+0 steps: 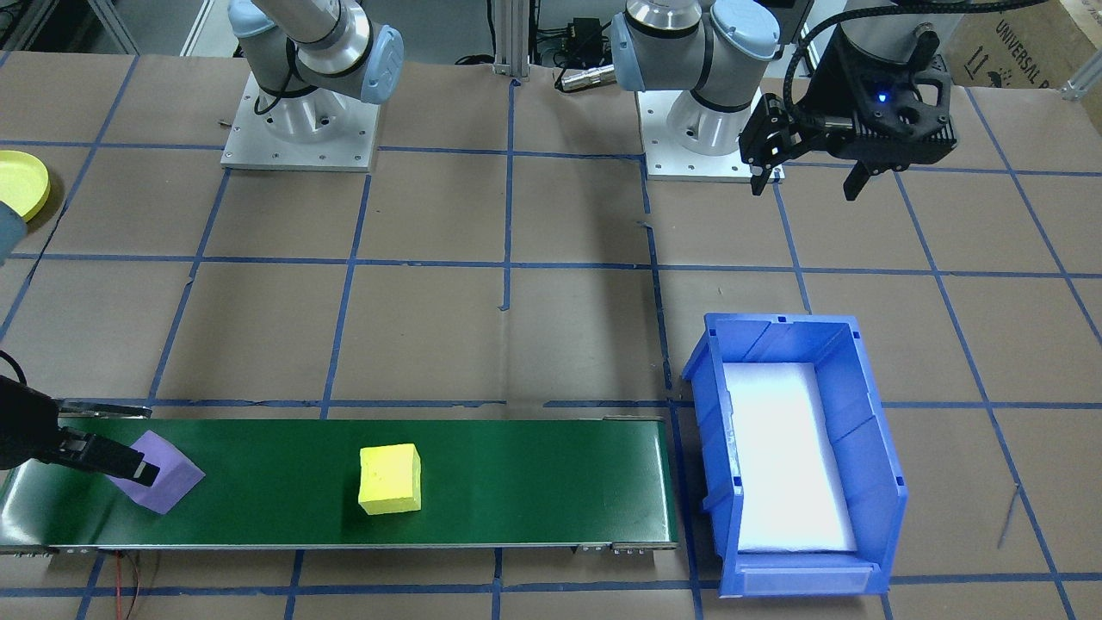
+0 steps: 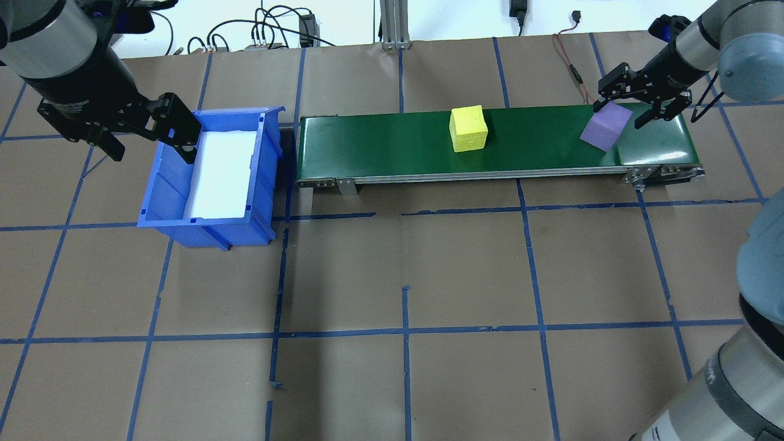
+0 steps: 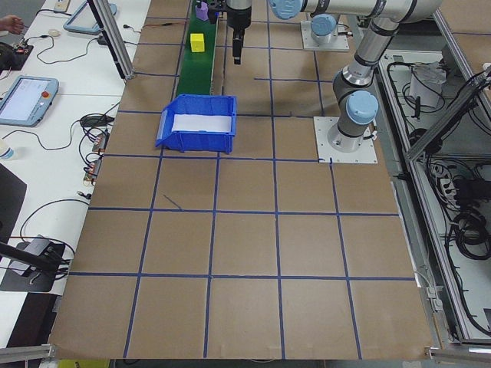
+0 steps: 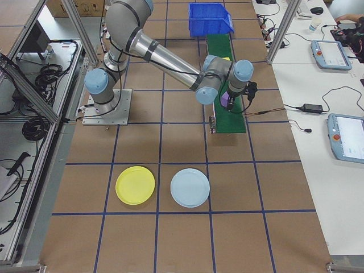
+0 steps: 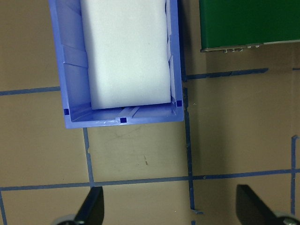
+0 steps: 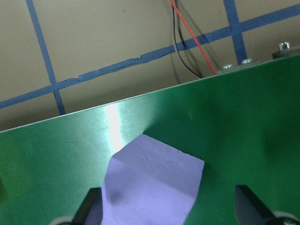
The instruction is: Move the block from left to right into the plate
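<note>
Sharing the green belt (image 2: 392,144), yellow cube (image 2: 468,128) sits well apart from purple cube (image 2: 605,125).

Blue bin (image 2: 211,214) (white-lined) beside green conveyor (image 2: 392,150); pale blue plate (image 4: 190,187) on the table.

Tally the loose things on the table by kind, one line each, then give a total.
Blocks: 2, a yellow block and a purple block, both on the green belt.
Plates: 2, a yellow plate and a pale blue plate.
Bins: 1, a blue bin.
Total: 5.
</note>
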You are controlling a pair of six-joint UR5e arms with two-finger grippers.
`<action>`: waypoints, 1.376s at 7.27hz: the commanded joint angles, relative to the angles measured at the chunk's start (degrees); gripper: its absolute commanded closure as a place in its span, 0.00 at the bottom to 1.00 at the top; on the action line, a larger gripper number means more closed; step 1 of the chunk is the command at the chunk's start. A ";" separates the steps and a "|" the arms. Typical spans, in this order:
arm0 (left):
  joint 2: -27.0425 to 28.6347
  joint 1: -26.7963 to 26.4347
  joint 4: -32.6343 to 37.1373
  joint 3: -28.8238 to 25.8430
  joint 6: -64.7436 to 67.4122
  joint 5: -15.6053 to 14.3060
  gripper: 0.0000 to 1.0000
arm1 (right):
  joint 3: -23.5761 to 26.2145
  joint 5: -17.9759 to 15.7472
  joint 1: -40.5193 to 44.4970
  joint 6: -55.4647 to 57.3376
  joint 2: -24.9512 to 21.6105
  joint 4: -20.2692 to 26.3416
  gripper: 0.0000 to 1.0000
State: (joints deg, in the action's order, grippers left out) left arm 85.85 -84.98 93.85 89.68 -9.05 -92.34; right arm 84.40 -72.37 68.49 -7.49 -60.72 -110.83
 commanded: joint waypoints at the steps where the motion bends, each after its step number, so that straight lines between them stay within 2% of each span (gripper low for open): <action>1: 0.80 0.07 -1.37 0.23 0.26 -0.03 0.00 | -0.64 0.03 -0.02 -0.15 0.95 0.00 0.00; 4: 1.25 0.07 -1.56 2.78 0.35 0.15 0.00 | 0.15 -0.06 -0.02 -1.29 1.66 0.00 0.03; 5: 1.25 0.07 -1.39 3.13 0.35 0.15 0.00 | 0.41 -0.93 -0.02 -2.08 1.49 0.09 0.18; 7: 1.25 0.07 -1.74 3.67 -0.70 -0.29 0.00 | 0.68 -5.13 -0.02 -3.05 1.13 0.61 0.68; 8: 1.42 -0.10 -4.52 3.66 -0.71 -0.03 0.00 | 0.16 -5.94 -0.02 -4.18 0.78 0.62 0.70; 9: 2.29 -0.01 -6.99 4.97 -0.45 0.41 0.00 | -0.98 -11.08 -0.11 -4.81 -1.66 1.31 0.69; 10: 3.70 -0.45 -8.14 4.20 -0.27 0.32 0.00 | -1.42 -14.44 -1.41 -8.55 -3.94 2.71 0.69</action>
State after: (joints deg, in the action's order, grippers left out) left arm 88.20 -85.13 87.69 94.01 -9.51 -92.13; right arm 83.75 -82.32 68.10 -12.80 -62.03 -109.43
